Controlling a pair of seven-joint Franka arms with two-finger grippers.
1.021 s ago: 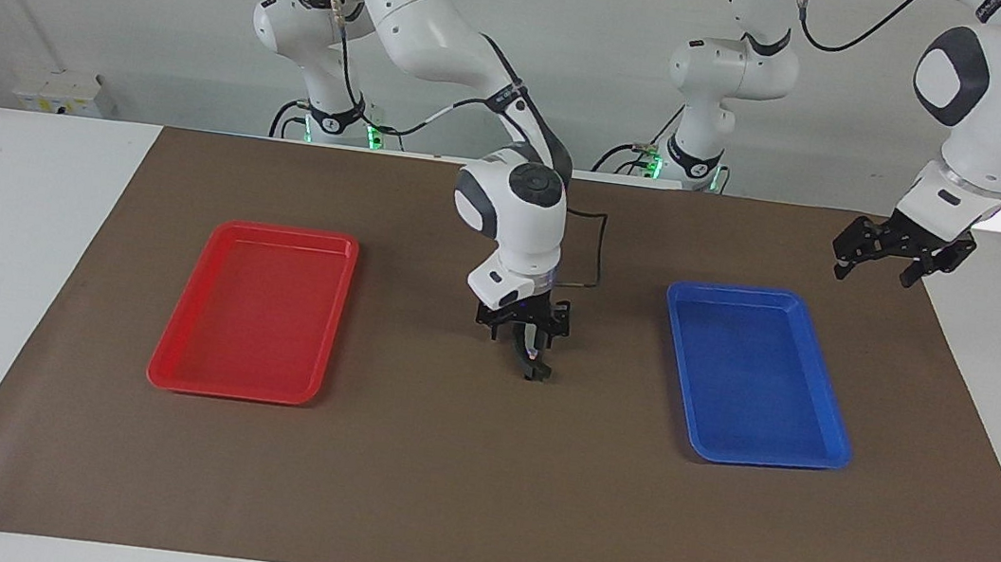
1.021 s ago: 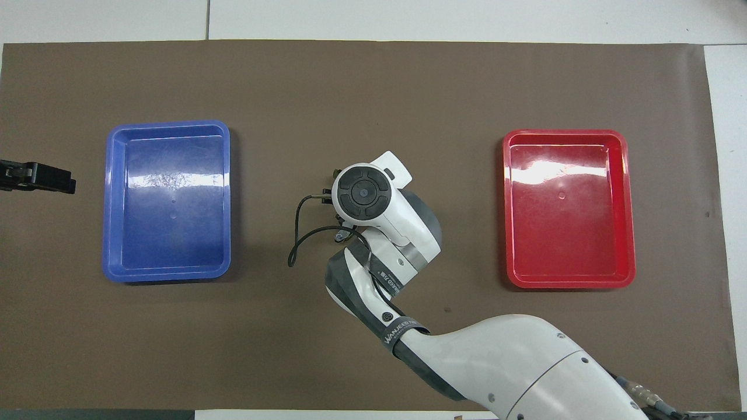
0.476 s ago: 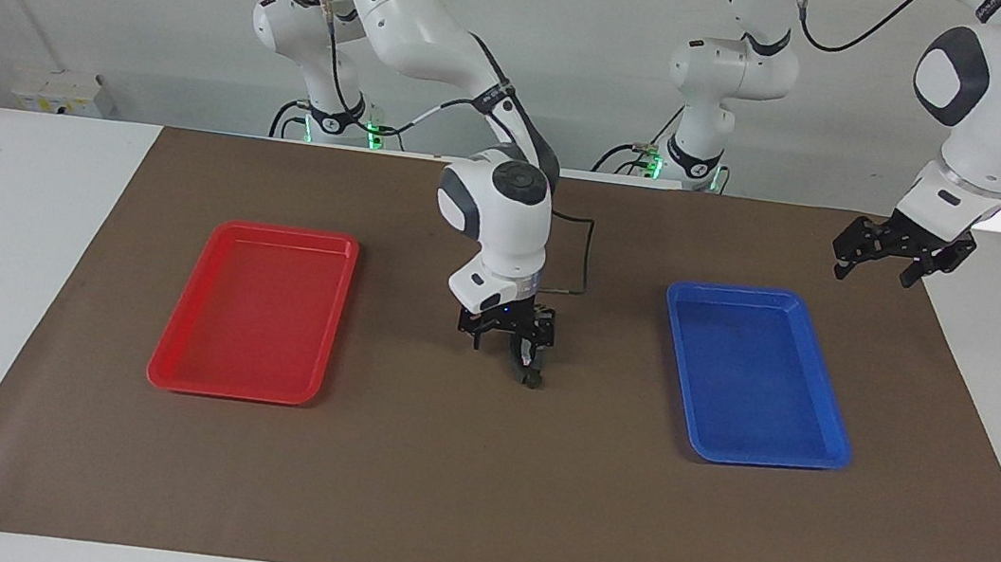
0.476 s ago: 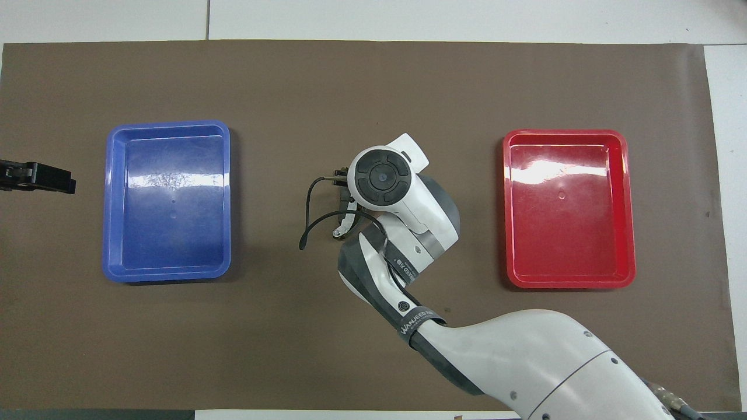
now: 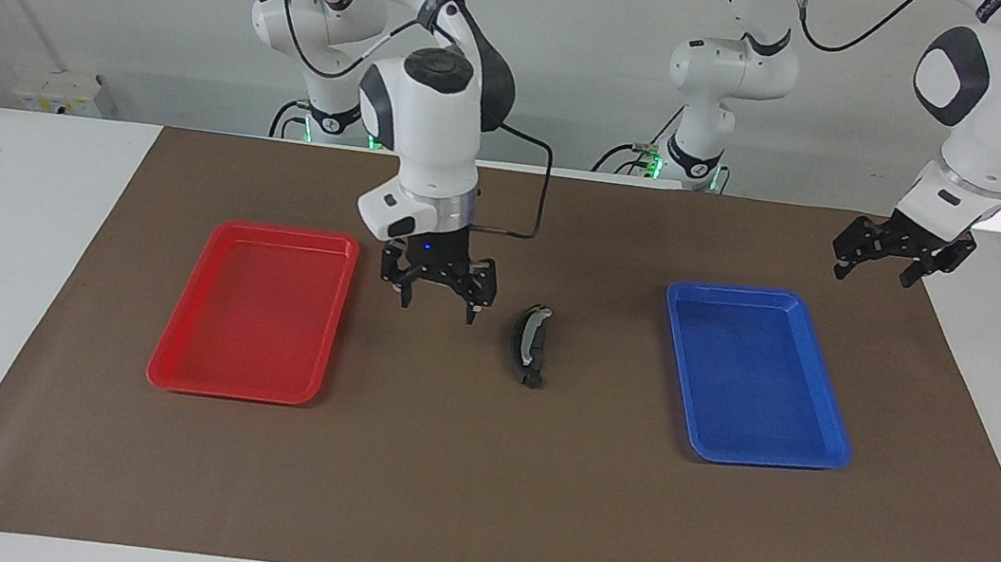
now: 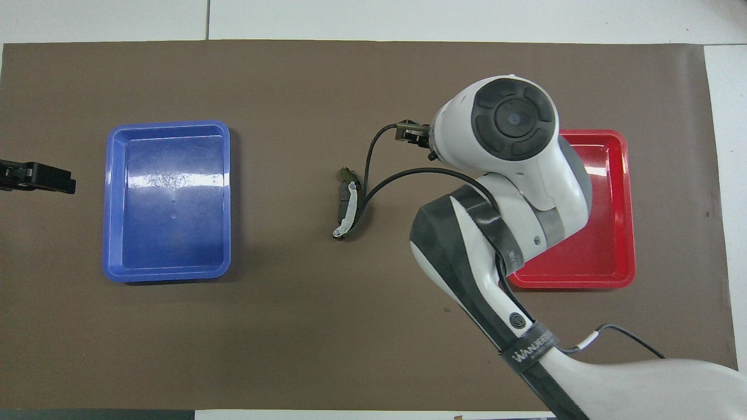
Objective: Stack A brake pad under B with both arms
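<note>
brake pieces [image 5: 528, 346] [image 6: 349, 203] lie stacked in one small pile on the brown mat [image 5: 473, 507] [image 6: 373, 326], about midway between the red tray [image 5: 175, 365] [image 6: 624, 233] and the blue tray [image 5: 824, 445] [image 6: 111, 233]. long curved black piece b on top, with a pale strip along it and a small white spot. a darker bit pokes out from under it at the end farther from the robots; cannot tell for sure that it is the a brake pad. nothing touches the pile.

right gripper [image 5: 438, 297] up in the air over the bare mat, between the red tray and the pile, just beside the pile but apart from it. fingers spread wide, holding nothing. hidden under its own white arm in the overhead view, with a black cable looping out toward the pile.

left gripper [image 5: 885, 263] [image 6: 41, 177] up in the air too, over the mat's edge at the left arm's end of the table, well apart from the pile and past the blue tray. fingers spread apart, holding nothing. left arm waits.

both trays sit flat on the mat, well apart from each other.
</note>
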